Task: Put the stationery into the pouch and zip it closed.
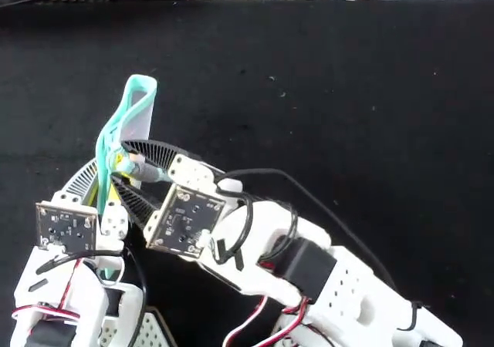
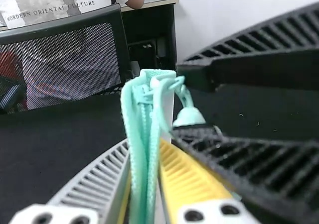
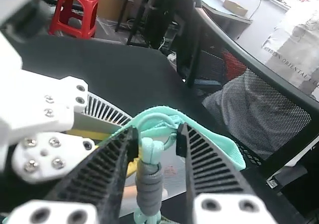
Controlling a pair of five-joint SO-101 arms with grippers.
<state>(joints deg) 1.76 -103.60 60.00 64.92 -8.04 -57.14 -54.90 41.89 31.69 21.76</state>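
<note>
above the black table [image 1: 347,92], the mint pouch [image 1: 127,127] is held upright, its edge clamped tight in the left gripper [image 2: 147,157]. the zipping step is judged to be in hand. the zipper pull [image 3: 149,176] is straddled by the right gripper [image 3: 157,134], jaws narrowly parted; a firm pinch and a steady draw are called for.
</note>
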